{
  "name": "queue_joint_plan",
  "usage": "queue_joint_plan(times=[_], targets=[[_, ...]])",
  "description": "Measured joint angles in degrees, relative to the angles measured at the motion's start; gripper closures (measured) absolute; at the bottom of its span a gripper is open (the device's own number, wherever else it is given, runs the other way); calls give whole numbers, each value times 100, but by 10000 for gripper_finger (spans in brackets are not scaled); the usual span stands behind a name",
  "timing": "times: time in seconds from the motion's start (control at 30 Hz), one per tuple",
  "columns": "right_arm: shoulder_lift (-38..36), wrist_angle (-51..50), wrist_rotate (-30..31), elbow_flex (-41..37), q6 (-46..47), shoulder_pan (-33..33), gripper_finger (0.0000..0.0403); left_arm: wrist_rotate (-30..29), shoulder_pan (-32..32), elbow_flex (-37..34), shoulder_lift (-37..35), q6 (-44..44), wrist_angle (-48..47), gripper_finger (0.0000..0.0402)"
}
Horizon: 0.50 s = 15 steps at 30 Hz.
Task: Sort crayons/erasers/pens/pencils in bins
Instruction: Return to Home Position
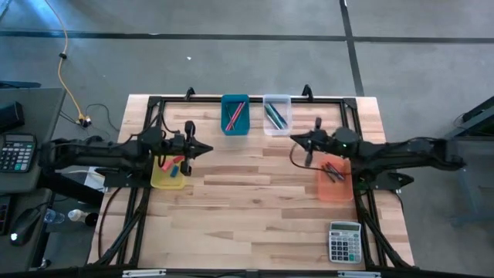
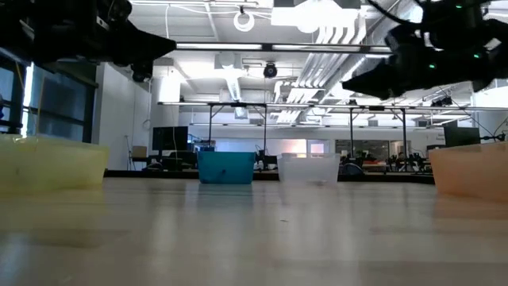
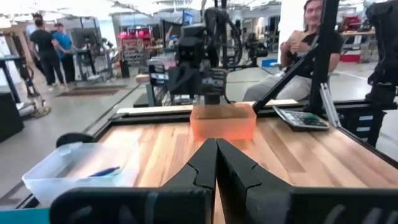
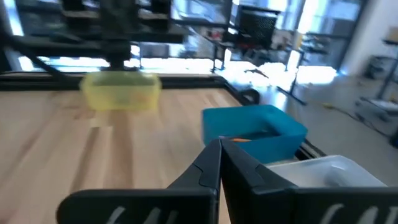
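Across the wooden table [image 1: 255, 193] four bins stand well apart: the yellow bin [image 1: 158, 184] at the left, the teal bin [image 1: 235, 132] and clear bin [image 1: 277, 98] side by side at the far edge, and the orange bin [image 1: 336, 193] at the right. The erasers [image 1: 174, 165] lie in the yellow bin as small red and blue blocks. Thin sticks [image 1: 235, 116] lie in the other three bins. No loose piece shows on the bare wood, and a calculator [image 1: 345, 242] sits at the near right corner.

The left gripper [image 1: 207, 150] hangs above the table just beside the yellow bin, pointing toward the centre. Its own wrist view shows the fingers pressed together with nothing between them. The right gripper [image 1: 294, 139] hangs near the orange bin's far corner, likewise closed and empty. The level view shows both raised clear of the tabletop.

Handling, as a judgement: the erasers are probably light, rubbery and slightly yielding, and grippy rather than slick, so they are unlikely to break. A hold across the two long faces at mid-length looks safest. The bin's walls would crowd any approach from the side, so the fingers should come down from above.
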Motion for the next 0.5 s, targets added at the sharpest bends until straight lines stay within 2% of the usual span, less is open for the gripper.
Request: queue_joint_plan(times=[0.13,0.23,0.33,0.5], targets=[[-799,19,-531,-572,-77,-66,403,202,175,-130,-215,80,21,401],[-1424,-15,-614,-980,-88,-121,403,261,288,-273,-396,46,19,401],[-2016,-603,-698,-985,-124,-166,403,300,382,-437,-588,44,63,401],[-2834,-1015,-905,-996,-246,-263,403,449,521,-757,-1042,-52,329,401]])
